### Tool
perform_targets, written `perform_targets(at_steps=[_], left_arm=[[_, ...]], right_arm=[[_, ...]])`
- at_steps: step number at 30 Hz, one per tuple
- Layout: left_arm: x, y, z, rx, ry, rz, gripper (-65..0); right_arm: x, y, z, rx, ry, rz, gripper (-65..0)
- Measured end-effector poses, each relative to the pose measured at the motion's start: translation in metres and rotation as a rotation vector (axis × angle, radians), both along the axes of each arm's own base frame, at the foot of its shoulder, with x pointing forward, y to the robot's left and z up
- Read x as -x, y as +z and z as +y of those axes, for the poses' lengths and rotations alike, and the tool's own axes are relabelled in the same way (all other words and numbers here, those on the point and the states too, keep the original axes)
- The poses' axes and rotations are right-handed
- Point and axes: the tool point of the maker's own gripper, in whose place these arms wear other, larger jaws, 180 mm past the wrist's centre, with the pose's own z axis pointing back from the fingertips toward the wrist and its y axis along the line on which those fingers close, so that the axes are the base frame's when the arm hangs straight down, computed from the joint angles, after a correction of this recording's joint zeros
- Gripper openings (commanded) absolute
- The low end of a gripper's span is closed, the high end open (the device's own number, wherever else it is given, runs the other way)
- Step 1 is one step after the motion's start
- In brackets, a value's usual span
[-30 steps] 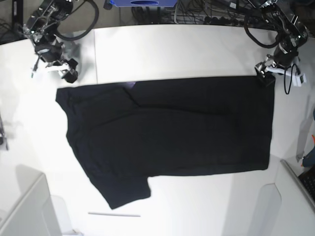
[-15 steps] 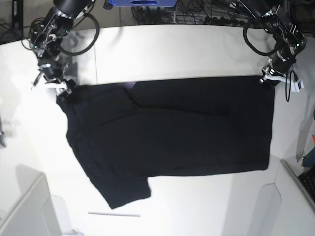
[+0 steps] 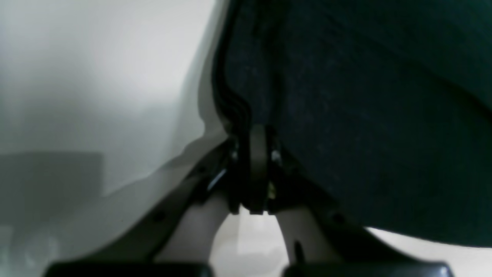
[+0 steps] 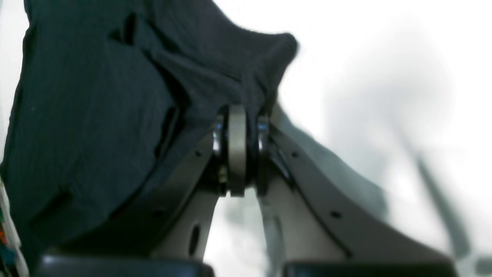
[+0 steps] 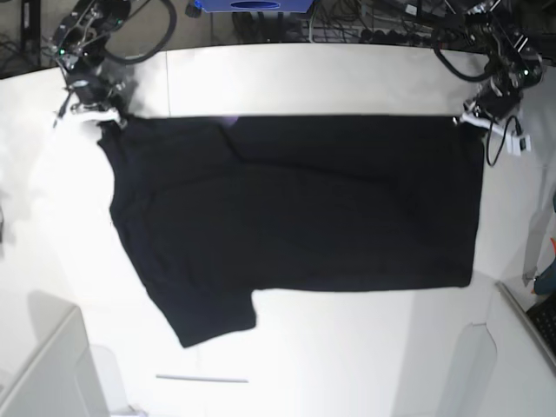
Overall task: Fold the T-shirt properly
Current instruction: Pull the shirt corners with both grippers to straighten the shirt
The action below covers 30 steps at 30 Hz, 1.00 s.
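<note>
The black T-shirt [image 5: 295,204] lies spread plain side up on the white table [image 5: 347,78], one sleeve pointing to the front left. In the base view my left gripper [image 5: 473,120] is at the shirt's far right corner, and my right gripper [image 5: 106,120] is at its far left corner. The left wrist view shows my left gripper [image 3: 258,130] shut on the hemmed edge of the T-shirt [image 3: 365,115]. Bunched cloth of the T-shirt [image 4: 96,107] is pinched in my right gripper [image 4: 237,115], which is also shut. No print is visible.
A thin white strip [image 5: 201,378] lies on the table in front of the sleeve. A grey box [image 5: 39,369] stands at the front left and a dark keyboard [image 5: 543,320] at the front right edge. Cables [image 5: 365,22] run behind the table.
Both grippers came down onto the shirt's far corners and shut on them. The far edge has since been drawn toward the back of the table, and the whole shirt shifted with it.
</note>
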Motion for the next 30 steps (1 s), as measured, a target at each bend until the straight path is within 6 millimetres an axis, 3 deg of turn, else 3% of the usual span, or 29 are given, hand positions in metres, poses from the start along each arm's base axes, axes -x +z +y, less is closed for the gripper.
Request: perform_targets(at_steps=[9,14,30], left_arm=[[0.063,0.005,0.003,-0.09,-0.059,0.145,-65.0],[0.073,0.005,0.003,-0.097,-0.064,0.164,-65.0],[0.098,0.003,0.002,-0.096,-0.066,0.201,-65.0]], right_arm=[[0.051,0.007,-0.004,0.073,0.041,0.096,-65.0],[0.065,0.01,-0.006,0.092,0.05,0.119,-65.0],[0.077,0.018,-0.004,0.113,0.062,0.131,-65.0]])
